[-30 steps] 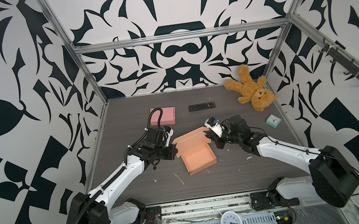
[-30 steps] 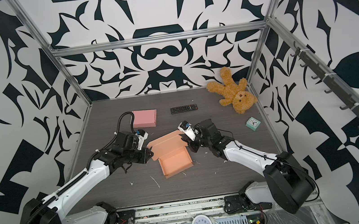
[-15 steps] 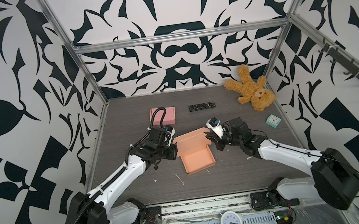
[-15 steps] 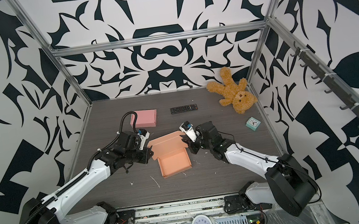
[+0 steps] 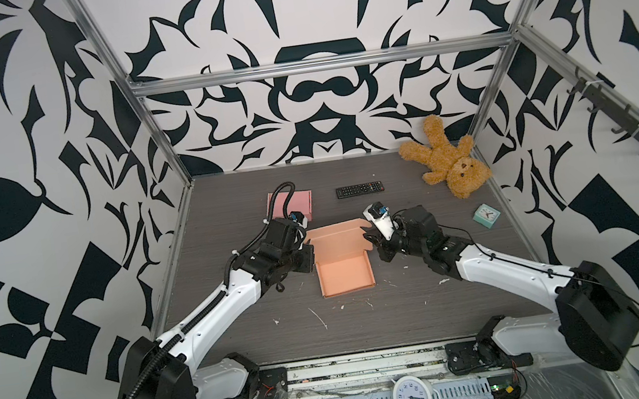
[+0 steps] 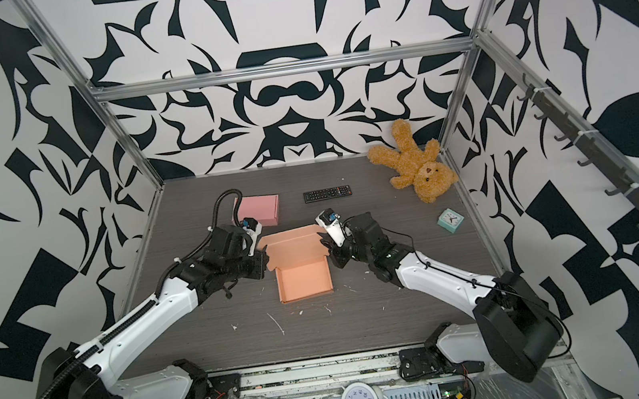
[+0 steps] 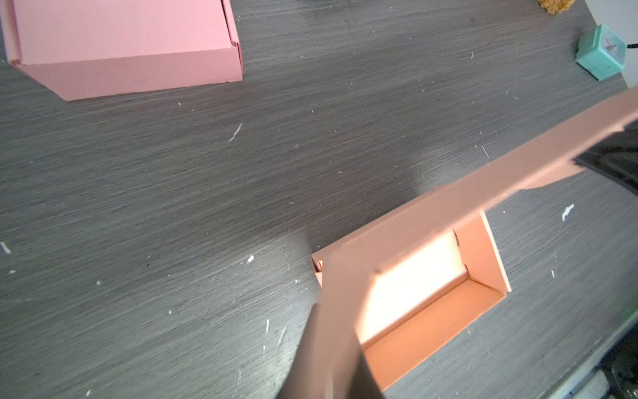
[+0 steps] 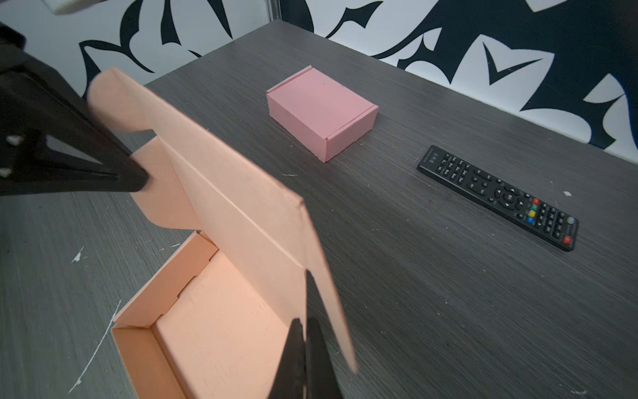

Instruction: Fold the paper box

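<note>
A dark grey wood-grain table (image 5: 243, 336) stands inside black-and-white patterned walls (image 5: 319, 116). The orange box (image 5: 345, 274) lies open mid-table with its lid raised. The left gripper (image 5: 310, 250) is clamped on the lid's left flap. The right gripper (image 8: 303, 331), fingers together, holds the right flap.

Cropping the pink box (image 7: 121, 45) at the left wrist edge, catching only a scrap of teddy bear (image 7: 554, 5), blurring the paper box (image 7: 338, 311) flap
</note>
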